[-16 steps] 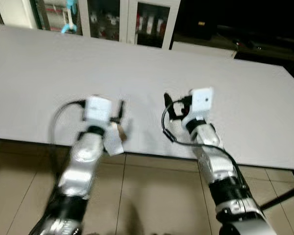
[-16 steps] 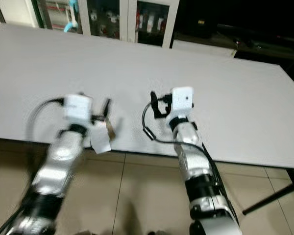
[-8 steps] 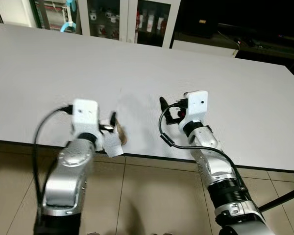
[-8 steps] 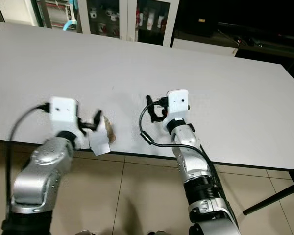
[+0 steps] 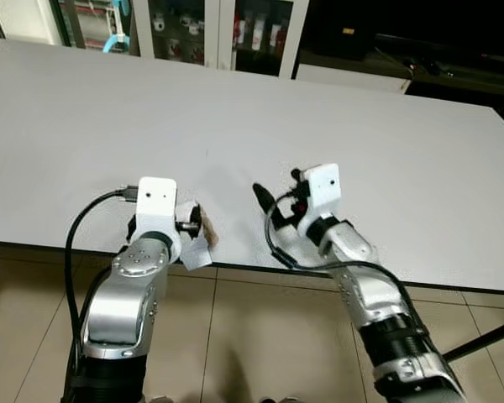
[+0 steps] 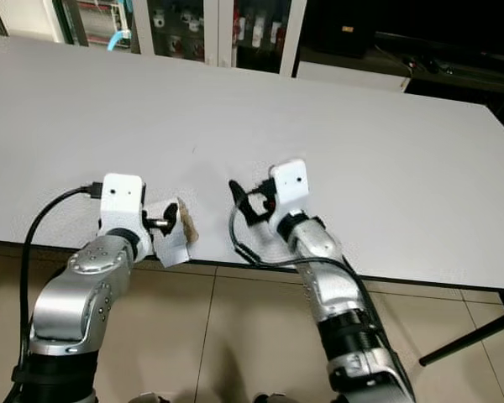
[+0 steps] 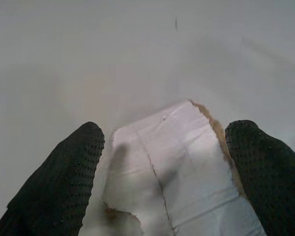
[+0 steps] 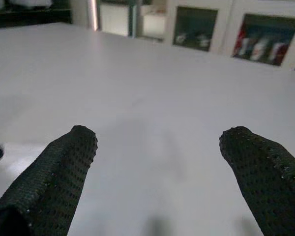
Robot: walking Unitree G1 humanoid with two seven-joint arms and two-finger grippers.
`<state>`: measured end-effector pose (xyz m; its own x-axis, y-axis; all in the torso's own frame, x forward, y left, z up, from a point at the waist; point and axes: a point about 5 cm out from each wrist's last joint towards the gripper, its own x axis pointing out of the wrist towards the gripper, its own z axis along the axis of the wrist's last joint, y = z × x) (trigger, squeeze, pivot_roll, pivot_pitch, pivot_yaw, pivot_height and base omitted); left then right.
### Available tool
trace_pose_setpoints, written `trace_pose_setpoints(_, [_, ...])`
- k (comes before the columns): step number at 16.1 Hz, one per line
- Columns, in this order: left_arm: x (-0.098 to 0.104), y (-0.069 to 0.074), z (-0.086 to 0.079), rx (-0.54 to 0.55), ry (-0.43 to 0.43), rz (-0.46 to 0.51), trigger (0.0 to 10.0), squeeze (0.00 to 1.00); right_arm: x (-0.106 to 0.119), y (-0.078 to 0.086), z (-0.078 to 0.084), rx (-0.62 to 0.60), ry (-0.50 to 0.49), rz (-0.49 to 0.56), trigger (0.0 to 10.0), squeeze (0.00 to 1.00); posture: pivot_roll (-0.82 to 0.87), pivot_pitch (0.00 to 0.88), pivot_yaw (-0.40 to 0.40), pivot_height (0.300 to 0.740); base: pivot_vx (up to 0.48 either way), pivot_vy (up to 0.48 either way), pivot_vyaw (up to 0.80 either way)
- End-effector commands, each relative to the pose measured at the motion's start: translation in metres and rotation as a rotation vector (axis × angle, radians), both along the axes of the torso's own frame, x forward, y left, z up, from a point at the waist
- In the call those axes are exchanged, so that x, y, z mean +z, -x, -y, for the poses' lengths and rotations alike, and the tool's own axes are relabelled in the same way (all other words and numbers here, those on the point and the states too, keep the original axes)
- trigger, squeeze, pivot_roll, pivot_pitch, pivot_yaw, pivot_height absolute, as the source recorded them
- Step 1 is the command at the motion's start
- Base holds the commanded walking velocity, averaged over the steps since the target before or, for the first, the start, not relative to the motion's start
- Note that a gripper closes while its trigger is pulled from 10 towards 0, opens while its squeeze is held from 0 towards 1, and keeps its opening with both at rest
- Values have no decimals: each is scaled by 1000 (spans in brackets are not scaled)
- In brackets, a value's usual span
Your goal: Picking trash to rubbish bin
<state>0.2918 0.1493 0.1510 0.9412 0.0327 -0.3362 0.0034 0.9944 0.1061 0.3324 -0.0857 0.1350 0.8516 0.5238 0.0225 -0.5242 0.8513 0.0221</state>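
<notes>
Paper scrap between the left gripper's open fingers!
Left gripper [image 7: 162, 162] is open around torn paper [image 7: 174, 167] at the desk [image 5: 235, 109] edge; right gripper [image 8: 160, 167] spread.

No readable text from my station.
I can make out no lettering, label, brand or number on the torn paper scrap [image 7: 177, 162] or on the white table [image 5: 235, 109].
</notes>
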Motion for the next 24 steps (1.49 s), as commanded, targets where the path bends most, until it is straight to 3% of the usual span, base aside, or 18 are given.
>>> trace_pose_setpoints(1, [7,1,3,-5,-13,21,10000,0,1,1,7,31,7,-8,10000,0,-15,75,-99,740,0,0,0])
trace_pose_setpoints(4, [11,-1,3,7,-9,23,10000,0,6,11,26,192,-17,-22,10000,0,-15,76,-102,740,0,0,0])
trace_pose_setpoints(8, [15,-1,5,3,-7,32,10000,0,17,18,44,299,-62,-28,10000,0,-17,76,-103,740,0,0,0])
trace_pose_setpoints(12, [22,-3,11,-22,-3,40,10000,0,18,37,38,464,-72,-48,10000,0,-17,77,-97,740,0,0,0])
trace_pose_setpoints(14, [23,-3,12,-30,-1,42,10000,0,19,39,36,484,-78,-56,10000,0,-17,77,-96,740,0,0,0])
trace_pose_setpoints(15, [24,-3,13,-44,10,40,10000,620,18,40,35,489,-81,-62,10000,0,-15,76,-94,740,0,0,0])
trace_pose_setpoints(16, [23,-3,13,-33,28,30,10000,1000,18,40,35,487,-81,-65,10000,0,-15,76,-93,740,0,0,0])
trace_pose_setpoints(22, [19,-3,14,-25,32,4,10000,1000,17,43,34,497,-78,-76,10000,0,-20,73,-90,740,0,0,0])
trace_pose_setpoints(24, [13,-2,13,-17,22,-49,10000,1000,15,43,33,500,-68,-84,10000,0,-17,74,-92,740,0,0,0])
